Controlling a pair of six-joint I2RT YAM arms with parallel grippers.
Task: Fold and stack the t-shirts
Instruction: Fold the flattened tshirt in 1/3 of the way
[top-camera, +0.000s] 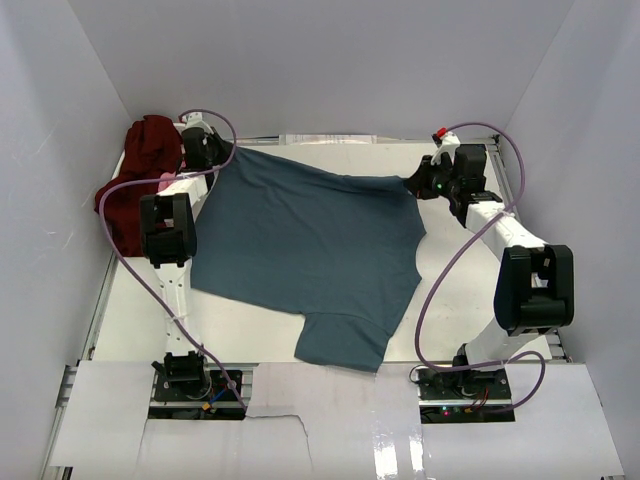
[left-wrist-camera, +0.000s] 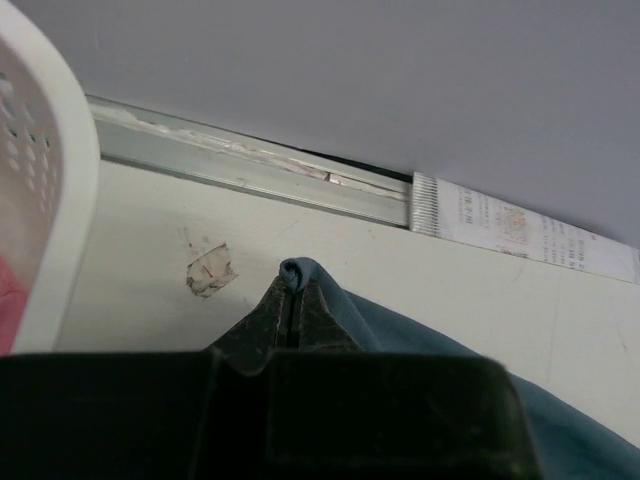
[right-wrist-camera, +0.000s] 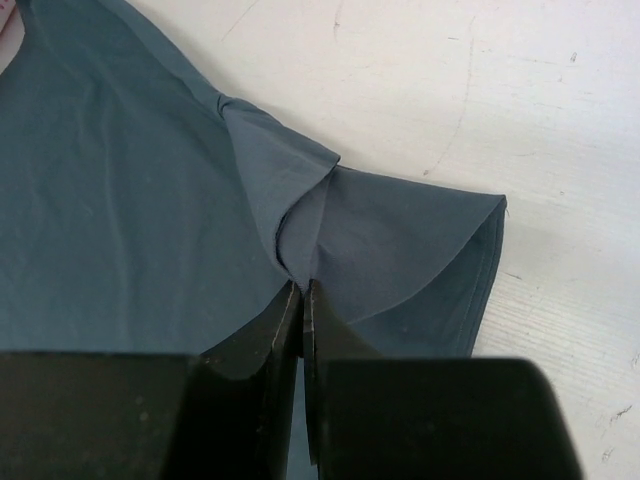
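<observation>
The teal-blue t-shirt (top-camera: 300, 250) lies spread across the middle of the table, one sleeve reaching toward the near edge. My left gripper (top-camera: 212, 152) is shut on its far left corner; in the left wrist view the cloth (left-wrist-camera: 300, 272) bulges out between the closed fingertips. My right gripper (top-camera: 418, 184) is shut on the shirt's far right edge; the right wrist view shows a bunched fold (right-wrist-camera: 300, 250) pinched in the jaws. A dark maroon shirt (top-camera: 135, 180) is heaped at the far left. A bit of pink cloth (top-camera: 163, 180) shows beside it.
A white plastic laundry basket (left-wrist-camera: 40, 180) stands at the far left by my left gripper. A metal rail (left-wrist-camera: 250, 175) runs along the table's far edge below the back wall. A scrap of tape (left-wrist-camera: 208, 270) is stuck to the table.
</observation>
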